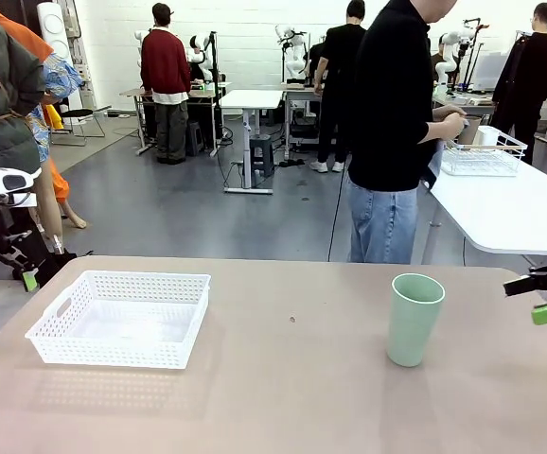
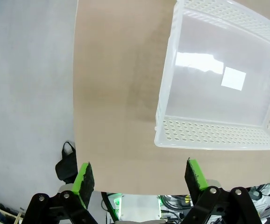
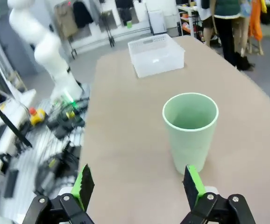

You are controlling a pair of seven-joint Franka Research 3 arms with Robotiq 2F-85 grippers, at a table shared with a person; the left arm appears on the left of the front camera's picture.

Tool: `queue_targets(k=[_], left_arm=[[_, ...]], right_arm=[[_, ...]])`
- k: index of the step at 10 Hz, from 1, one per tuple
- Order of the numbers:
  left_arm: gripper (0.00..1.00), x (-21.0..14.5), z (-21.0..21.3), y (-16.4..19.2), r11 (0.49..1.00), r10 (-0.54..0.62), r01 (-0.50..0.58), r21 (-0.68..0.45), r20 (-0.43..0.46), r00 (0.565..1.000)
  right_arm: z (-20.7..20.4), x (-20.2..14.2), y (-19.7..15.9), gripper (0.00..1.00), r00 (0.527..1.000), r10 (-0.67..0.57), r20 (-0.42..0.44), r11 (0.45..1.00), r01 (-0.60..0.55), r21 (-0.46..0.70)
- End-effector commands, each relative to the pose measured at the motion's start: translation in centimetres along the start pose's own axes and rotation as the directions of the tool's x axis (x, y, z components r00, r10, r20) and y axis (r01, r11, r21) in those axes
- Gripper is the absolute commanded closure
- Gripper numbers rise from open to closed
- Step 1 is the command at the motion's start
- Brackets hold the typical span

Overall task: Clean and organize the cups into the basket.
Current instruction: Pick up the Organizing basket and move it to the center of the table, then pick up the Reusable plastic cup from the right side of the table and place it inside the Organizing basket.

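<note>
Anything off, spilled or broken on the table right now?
Nothing stands out. The green cup stands upright on the table, no spill around it. The basket sits flat and looks intact. Only a tiny dark speck marks the table's middle.

The basket (image 1: 113, 348) is white plastic: its perforated walls look semi-matt, while its smooth floor is glossy and throws back bright patches of light. The cup (image 1: 414, 326) is pale mint green with a matt, even, unmarked skin. The table (image 1: 292, 397) has a smooth tan top, mostly matt, with a faint sheen under the basket. The left gripper (image 2: 138, 164) has dull black fingers and bright green pads (image 2: 84, 179) with a matt look; the right gripper (image 3: 137, 170) is finished the same. At upper right of the front view, a wire basket (image 1: 486, 156) is thin white wire. The floor (image 1: 207, 208) is smooth grey with a low sheen.
</note>
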State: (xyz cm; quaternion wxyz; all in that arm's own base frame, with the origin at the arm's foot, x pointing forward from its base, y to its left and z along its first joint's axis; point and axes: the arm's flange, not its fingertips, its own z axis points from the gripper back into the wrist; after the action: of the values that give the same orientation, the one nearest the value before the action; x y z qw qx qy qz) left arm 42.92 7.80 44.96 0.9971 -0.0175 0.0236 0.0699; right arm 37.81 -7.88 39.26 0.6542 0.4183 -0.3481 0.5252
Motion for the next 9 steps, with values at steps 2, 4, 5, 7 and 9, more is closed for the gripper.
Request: queue_targets(k=[2,4,5,7,9], left_arm=[[0.0,-0.4,0.0,-0.7,0.999,-0.032,0.031,0.023,0.024,0.999],[0.0,-0.6,-0.3,-1.7,0.999,-0.024,0.023,0.036,0.026,0.999],[0.0,-0.9,-0.3,-2.2,0.999,-0.019,0.017,0.052,0.038,0.999],[0.0,-1.1,-0.6,-3.0,0.997,-0.01,0.007,0.072,0.043,0.999],[0.0,-1.2,-0.6,-3.6,0.997,0.007,-0.011,0.078,0.057,0.998]], right_arm=[[-2.2,-2.7,-2.6,0.0,0.989,0.14,-0.057,0.987,-0.143,-0.071],[-3.7,-3.5,-3.6,0.0,0.982,0.172,-0.083,0.982,-0.177,-0.06],[-4.4,-3.9,-4.1,0.0,0.986,0.152,-0.076,0.984,-0.158,-0.081],[-6.0,-4.6,-4.9,0.0,0.986,0.149,-0.075,0.982,-0.156,-0.108],[-7.5,-5.1,-5.8,0.0,0.993,0.09,-0.077,0.989,-0.099,-0.11]])
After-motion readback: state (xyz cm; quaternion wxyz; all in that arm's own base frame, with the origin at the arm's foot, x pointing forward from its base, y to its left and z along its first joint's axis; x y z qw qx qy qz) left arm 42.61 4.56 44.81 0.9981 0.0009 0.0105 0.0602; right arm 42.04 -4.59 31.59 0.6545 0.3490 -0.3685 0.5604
